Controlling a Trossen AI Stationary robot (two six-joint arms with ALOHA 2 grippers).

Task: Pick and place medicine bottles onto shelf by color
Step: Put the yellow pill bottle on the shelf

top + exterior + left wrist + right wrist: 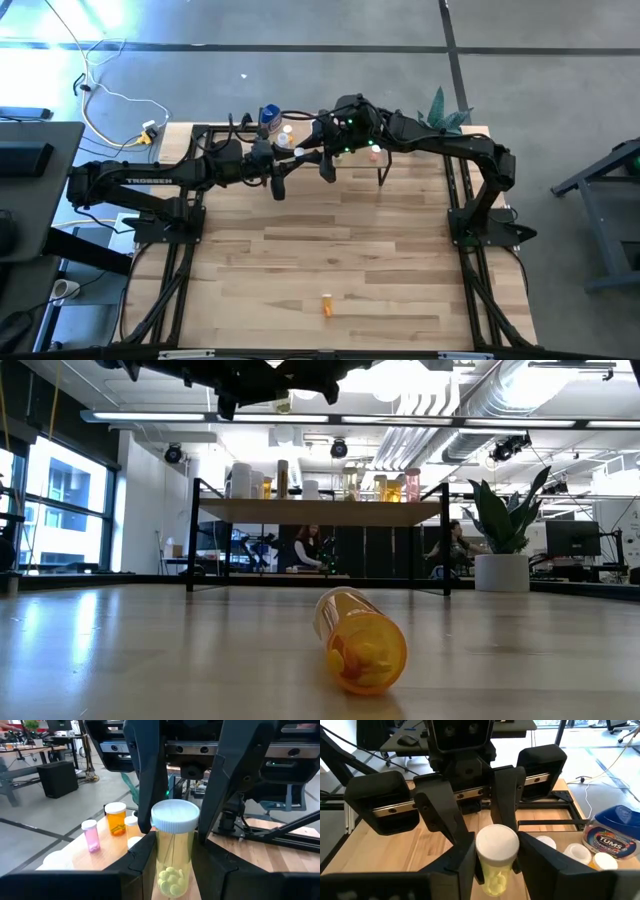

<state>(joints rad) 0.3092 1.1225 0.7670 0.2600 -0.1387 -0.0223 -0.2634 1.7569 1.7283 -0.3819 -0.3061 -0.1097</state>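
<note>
A clear yellowish bottle [174, 851] with a white cap and pale pills is held between both grippers, high above the shelf [320, 512] at the table's far edge; it also shows in the high view [300, 152]. My left gripper [174, 852] reaches in from the left and my right gripper [497, 855] from the right, both shut on it. On the shelf stand a pink vial [91, 836], an amber bottle [116, 819], white bottles [580, 852] and a blue-topped bottle [615, 832]. An orange bottle [362, 640] lies on its side on the table near the front. My left gripper pinches the bottle's clear body [165, 855] below the cap between its two fingers, coming from the table's left. The bottle stands upright, clear of the shelf. My right gripper's fingers [150, 795] lie against opposite sides of the white cap [175, 815], coming from the table's right.
A potted green plant [505, 530] stands at the far right corner [445, 110]. Between the shelf and the lying orange bottle [327, 304] is bare tabletop. People sit in the room beyond the shelf.
</note>
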